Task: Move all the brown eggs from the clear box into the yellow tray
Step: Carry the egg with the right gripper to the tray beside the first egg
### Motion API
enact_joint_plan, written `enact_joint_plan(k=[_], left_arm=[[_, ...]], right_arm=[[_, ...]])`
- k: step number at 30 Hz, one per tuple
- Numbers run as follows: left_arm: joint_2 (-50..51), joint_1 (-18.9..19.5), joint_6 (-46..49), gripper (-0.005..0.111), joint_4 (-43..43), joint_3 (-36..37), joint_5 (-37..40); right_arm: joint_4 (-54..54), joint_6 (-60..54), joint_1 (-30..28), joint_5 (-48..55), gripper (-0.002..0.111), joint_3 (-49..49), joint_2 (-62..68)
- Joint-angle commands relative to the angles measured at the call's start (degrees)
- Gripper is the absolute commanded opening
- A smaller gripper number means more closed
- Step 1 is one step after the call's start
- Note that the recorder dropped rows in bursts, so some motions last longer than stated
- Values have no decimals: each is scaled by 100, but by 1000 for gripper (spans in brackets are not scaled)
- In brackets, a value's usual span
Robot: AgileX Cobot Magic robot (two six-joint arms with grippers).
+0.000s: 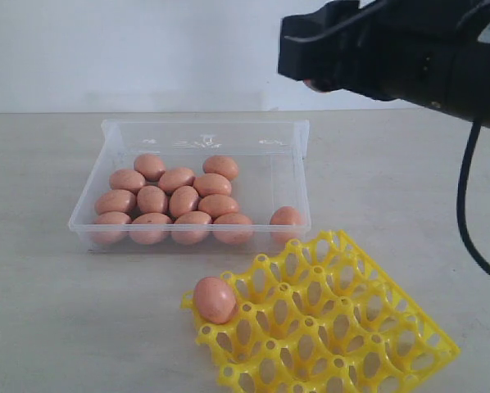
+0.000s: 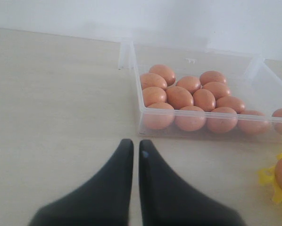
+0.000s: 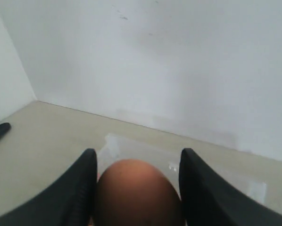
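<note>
The right gripper [image 3: 138, 157], carried high over the far right of the scene, is closed about one smooth, matte orange-brown oval egg [image 3: 138, 193], its black fingers pressing the held egg on both flanks. The left gripper [image 2: 136, 146] hangs low over the pale table [image 1: 48, 311], apart from the box, its fingers drawn to a thin slit with nothing between them. The other brown eggs [image 1: 183, 201] lie clustered in the left part of the shallow, transparent plastic clear box [image 1: 204, 124], with one lone egg [image 1: 286, 221] apart in its near right corner. One more egg [image 1: 215, 299] sits in the far left corner cup of the bright yellow tray [image 1: 351, 327] of open plastic lattice, which lies near and right of the box. Such an egg is likely light, rigid, brittle and slick, apt to roll or squirt from a pinch. It is best taken across its widest girth with gentle pressure. A faint embossed mark [image 1: 200, 141] on the box's far wall cannot be read; no other writing shows.
</note>
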Motion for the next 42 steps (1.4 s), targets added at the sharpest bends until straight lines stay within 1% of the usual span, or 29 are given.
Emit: enact_joint_plan(k=[1, 4, 8, 12, 14, 17, 19, 22, 26, 28, 30, 33, 35, 36, 39, 40, 42], left_arm=[[24, -13, 24, 4, 24, 23, -53], [24, -13, 24, 4, 24, 23, -53], [24, -13, 24, 4, 24, 23, -53], [24, -13, 24, 4, 24, 23, -53], [24, -13, 24, 4, 24, 23, -53], [24, -13, 24, 4, 24, 23, -53], [24, -13, 24, 4, 24, 23, -53], [24, -13, 24, 4, 24, 23, -53], [24, -13, 24, 4, 24, 23, -53], [24, -13, 24, 4, 24, 23, -53], [24, -13, 24, 4, 24, 23, -53], [24, -13, 24, 4, 24, 23, -53], [24, -13, 24, 4, 24, 23, -53], [24, -13, 24, 4, 24, 23, -53], [24, -13, 24, 4, 24, 23, -53], [24, -13, 24, 4, 24, 23, -53], [24, -13, 24, 4, 24, 23, -53]], right_arm=[[-997, 514, 566, -728, 0, 26, -64], [-1215, 488, 886, -913, 0, 26, -64], [-1273, 491, 1198, -678, 0, 26, -64], [-1273, 926, 1516, -677, 0, 69, -25], [-1273, 1189, 1623, -974, 0, 174, 57], [-1444, 1810, 1657, -1901, 0, 514, 359], [-1500, 2148, 1657, -2595, 0, 797, 739], [-1672, 2585, 1657, -3292, 0, 1078, 1459], [-2030, 2942, 1657, -3883, 0, 1109, 2232], [-2030, 3183, 1657, -4125, 0, 1109, 2535], [-1944, 3291, 1657, -4251, 0, 1109, 2732], [-1449, 3350, 1657, -4454, 0, 1109, 2928], [-1000, 3340, 1586, -4522, 0, 1154, 2940], [-990, 3402, 1515, -4615, 0, 1208, 2940], [-1139, 4125, 1106, -4863, 0, 1512, 2940], [-1380, 4300, 917, -4863, 0, 1631, 2940], [-2319, 4771, 513, -4833, 0, 1826, 2940]])
